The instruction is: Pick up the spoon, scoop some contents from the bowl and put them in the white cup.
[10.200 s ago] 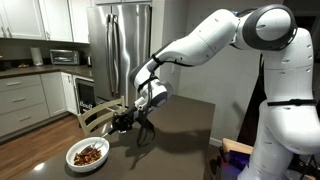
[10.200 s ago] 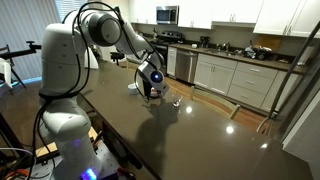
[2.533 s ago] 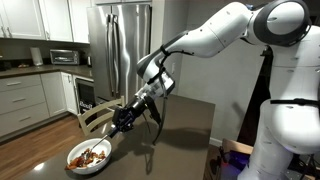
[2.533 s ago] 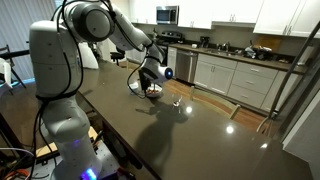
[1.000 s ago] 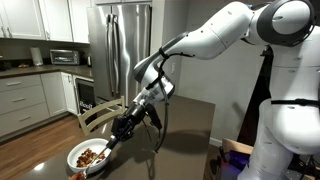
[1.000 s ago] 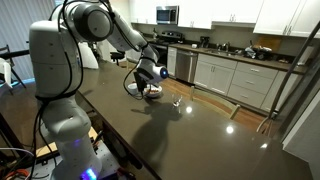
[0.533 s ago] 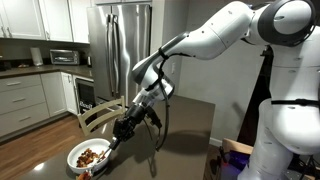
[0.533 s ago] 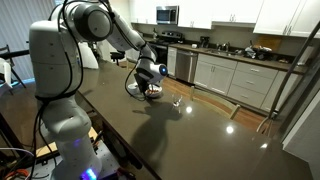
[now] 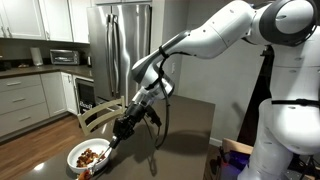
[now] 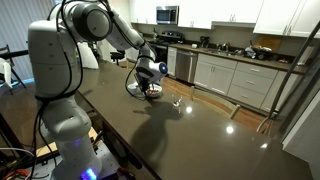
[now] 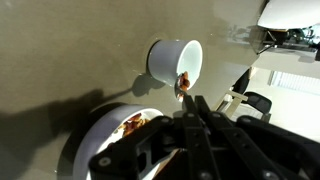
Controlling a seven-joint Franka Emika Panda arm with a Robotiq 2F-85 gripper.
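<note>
Wrist view: spoon [image 11: 185, 90] holds contents [image 11: 183, 80] just beside white cup [image 11: 168, 57]

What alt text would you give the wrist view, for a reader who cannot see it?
The shut pincer holds the spoon, its tip carrying some reddish-brown contents, close to the rim of the white cup. The white bowl with more pieces lies at the lower left, on the dark table.

Dim, reflected glare, soft focus (wrist view)
</note>
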